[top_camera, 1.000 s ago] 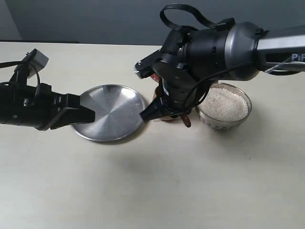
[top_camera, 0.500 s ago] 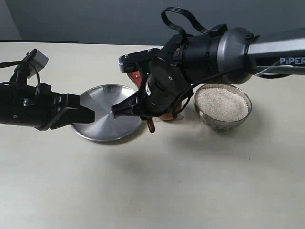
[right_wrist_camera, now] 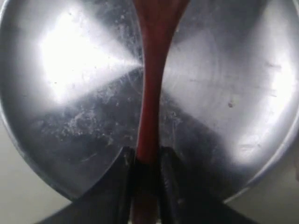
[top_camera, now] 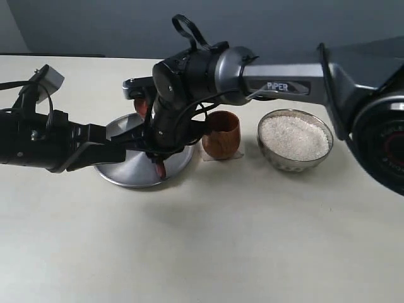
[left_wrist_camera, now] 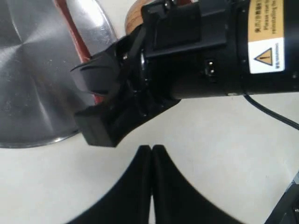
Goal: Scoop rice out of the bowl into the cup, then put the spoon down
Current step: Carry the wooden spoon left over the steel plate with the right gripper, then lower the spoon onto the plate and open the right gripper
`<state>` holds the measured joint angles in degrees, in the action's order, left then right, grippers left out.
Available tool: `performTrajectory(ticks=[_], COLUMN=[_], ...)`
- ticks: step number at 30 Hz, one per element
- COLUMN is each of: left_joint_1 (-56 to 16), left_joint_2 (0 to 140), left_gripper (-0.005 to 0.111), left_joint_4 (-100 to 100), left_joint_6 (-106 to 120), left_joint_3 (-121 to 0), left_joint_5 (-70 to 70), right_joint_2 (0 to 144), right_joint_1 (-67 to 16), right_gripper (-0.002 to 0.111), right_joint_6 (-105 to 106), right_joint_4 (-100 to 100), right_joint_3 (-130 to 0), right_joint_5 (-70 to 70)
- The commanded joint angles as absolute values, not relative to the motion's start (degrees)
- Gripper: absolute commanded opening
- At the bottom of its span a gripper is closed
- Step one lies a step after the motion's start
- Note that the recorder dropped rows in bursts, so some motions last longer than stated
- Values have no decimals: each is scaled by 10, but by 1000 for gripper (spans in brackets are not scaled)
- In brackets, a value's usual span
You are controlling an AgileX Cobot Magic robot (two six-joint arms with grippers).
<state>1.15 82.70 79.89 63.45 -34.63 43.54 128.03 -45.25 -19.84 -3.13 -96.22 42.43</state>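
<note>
My right gripper (top_camera: 144, 146) has reached across and hangs low over the flat steel plate (top_camera: 126, 178), shut on the thin handle of the dark red-brown spoon (right_wrist_camera: 152, 93). One end of the spoon (top_camera: 160, 168) pokes out below the gripper. The spoon's handle (left_wrist_camera: 70, 23) runs across the plate (left_wrist_camera: 32, 84) into the right gripper (left_wrist_camera: 88, 100). The wooden cup (top_camera: 221, 134) stands just right of the plate. Further right is the steel bowl (top_camera: 271, 158) heaped with white rice (top_camera: 295, 136). My left gripper (left_wrist_camera: 152, 149) is shut and empty at the plate's left side (top_camera: 120, 151).
The two grippers are close together over the plate (right_wrist_camera: 70, 93). Bare beige tabletop (top_camera: 208, 240) fills the foreground. A dark wall runs behind the table's far edge (top_camera: 95, 57).
The right arm has swung left from the cup to above the plate, carrying the spoon. The cup now stands uncovered. The left arm has not moved.
</note>
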Motion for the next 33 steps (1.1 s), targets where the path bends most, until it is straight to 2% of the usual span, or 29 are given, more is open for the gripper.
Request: performTrajectory(ticks=[1,26,28,31,33], left_joint_1=[9,9,9,9,9], left_joint_2=[826,826,826,826,826], left_gripper=[0,0,0,0,0], left_joint_4=[803,807,807,807,807], left_joint_6=[634,634,634,634,634], left_joint_3=[-348,-348,-348,-348,-348], left_joint_5=[436,435,435,435,435], right_joint_2=[1303,1310,1310,1310,1310], right_joint_1=[-451,-451,-451,-451,-451], right_gripper=[-1,-1,5,23,31], right_joint_6=[-179,-180,-180,-180,-180], right_joint_4=[-47,-55,-55,-54,-51], right_joint_3=[-998,-998,-998,-998,-998], right_joint_5=[474,495,493,493,495])
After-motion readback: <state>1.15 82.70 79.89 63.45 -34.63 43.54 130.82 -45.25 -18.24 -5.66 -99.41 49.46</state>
